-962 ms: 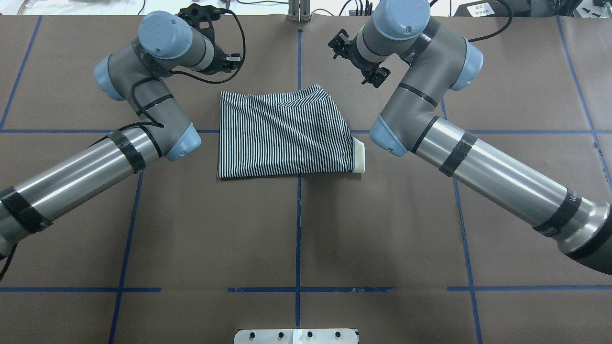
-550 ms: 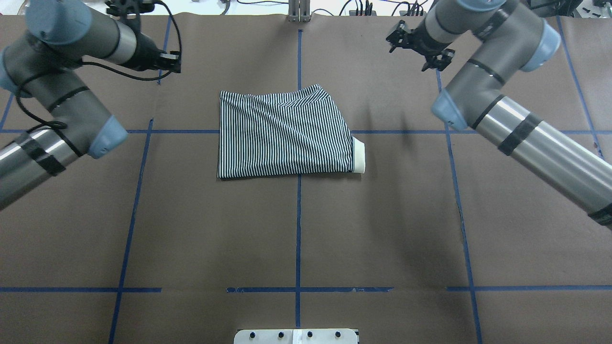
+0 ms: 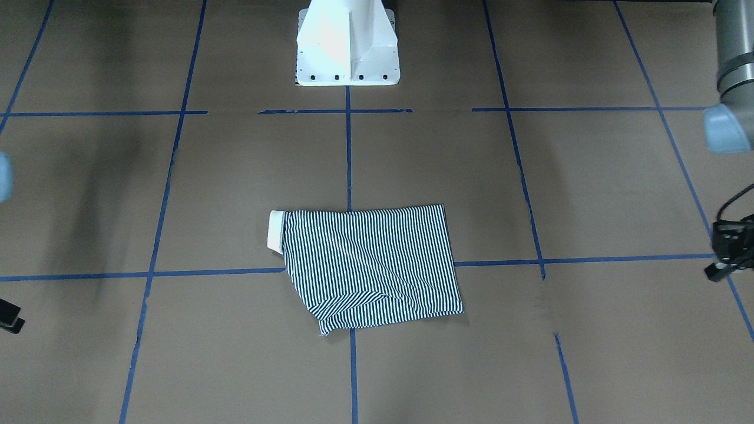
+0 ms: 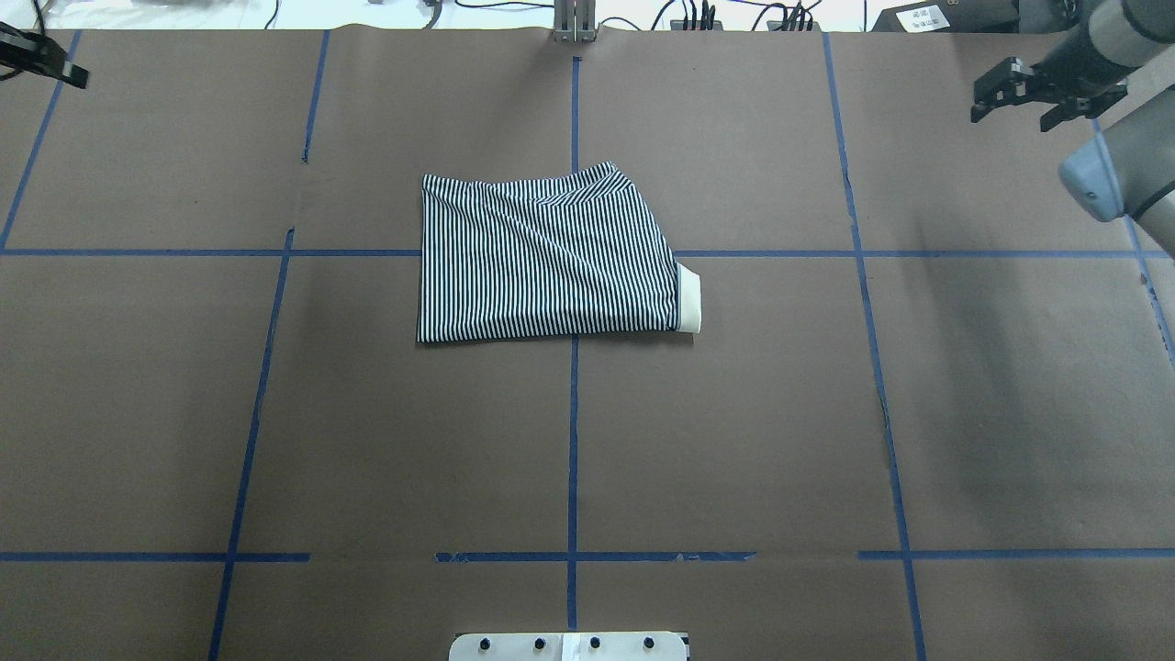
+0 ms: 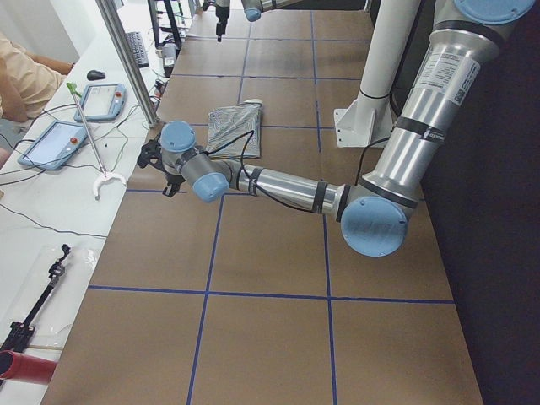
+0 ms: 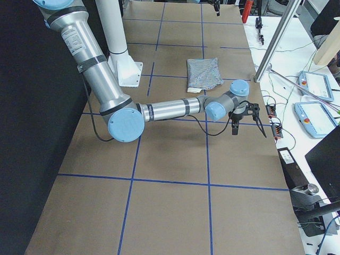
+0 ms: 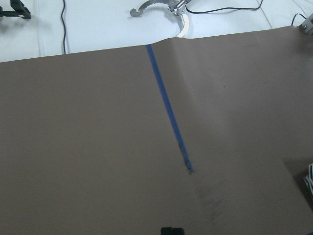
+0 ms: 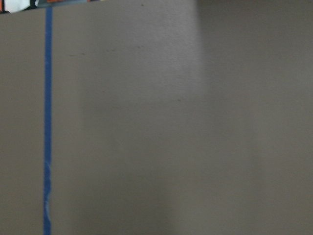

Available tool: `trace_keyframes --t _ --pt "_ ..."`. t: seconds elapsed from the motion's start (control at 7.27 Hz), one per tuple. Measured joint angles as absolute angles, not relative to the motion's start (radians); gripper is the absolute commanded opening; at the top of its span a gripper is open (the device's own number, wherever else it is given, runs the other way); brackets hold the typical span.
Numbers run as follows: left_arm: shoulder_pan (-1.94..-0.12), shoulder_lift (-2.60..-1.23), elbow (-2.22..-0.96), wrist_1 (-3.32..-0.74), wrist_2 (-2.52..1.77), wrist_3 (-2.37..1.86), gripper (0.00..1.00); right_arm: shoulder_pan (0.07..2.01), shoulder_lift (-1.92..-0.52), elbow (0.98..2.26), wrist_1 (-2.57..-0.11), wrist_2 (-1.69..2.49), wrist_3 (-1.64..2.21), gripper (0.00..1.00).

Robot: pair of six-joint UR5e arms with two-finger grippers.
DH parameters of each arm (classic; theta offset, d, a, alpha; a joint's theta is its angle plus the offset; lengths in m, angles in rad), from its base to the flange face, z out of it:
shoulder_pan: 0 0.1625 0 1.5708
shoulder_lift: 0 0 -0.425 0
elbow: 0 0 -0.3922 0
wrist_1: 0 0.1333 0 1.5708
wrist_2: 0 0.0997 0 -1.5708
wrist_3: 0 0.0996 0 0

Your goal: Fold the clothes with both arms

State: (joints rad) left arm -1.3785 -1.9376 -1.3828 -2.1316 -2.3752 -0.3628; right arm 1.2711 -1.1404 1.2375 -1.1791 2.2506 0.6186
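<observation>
- Right now you have the striped polo shirt [image 4: 551, 262] lying folded into a compact, roughly four-sided bundle on the brown worktop [image 4: 734, 413], a little above the middle of the overhead frame.
- It sits across the crossing of two blue tape lines [image 4: 573, 441], and nothing touches it.
- Its cream collar [image 4: 688, 303] pokes out at the bundle's right edge in the overhead frame, and at the left edge in the front-facing one [image 3: 275, 231].
- You can see a slanted crease across the top part of the bundle in the overhead frame, where the stripes change direction.
- Your right gripper [image 4: 1014, 108] hangs at the upper right of the overhead frame, well apart from the shirt, with its jaws spread and nothing between them.
- Your left gripper [image 4: 41, 57] shows only partly at the upper left corner of the overhead frame, also well apart from the shirt; its jaws are pressed together.
- Both wrist cameras show you mostly bare brown worktop and blue tape.
- Note the white pedestal base [image 3: 347, 44] at the top centre of the front-facing frame.
</observation>
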Motion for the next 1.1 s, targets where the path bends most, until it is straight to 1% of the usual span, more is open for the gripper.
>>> trace_keyframes --t 0.14,0.27,0.69,0.82,1.1 --pt "-1.441 -1.921 -1.397 -2.043 -2.39 -0.242 1.0 1.331 -1.181 1.24 -1.203 2.29 0.492 1.0" --pt "-1.484 -1.896 -1.437 -1.957 -2.395 -0.169 1.0 1.39 -1.225 1.247 -1.216 2.327 0.402 1.0" --pt "-1.526 -1.818 -1.6 -1.643 -2.393 -0.015 1.0 1.486 -1.368 1.272 -1.247 2.392 0.172 1.0" --pt "-1.536 -1.777 -1.659 -1.557 -2.389 0.007 1.0 1.505 -1.413 1.303 -1.289 2.394 0.099 1.0" --pt "-1.544 -1.605 -1.806 -1.488 -2.381 0.017 1.0 1.532 -1.461 1.457 -1.513 2.375 -0.024 1.0"
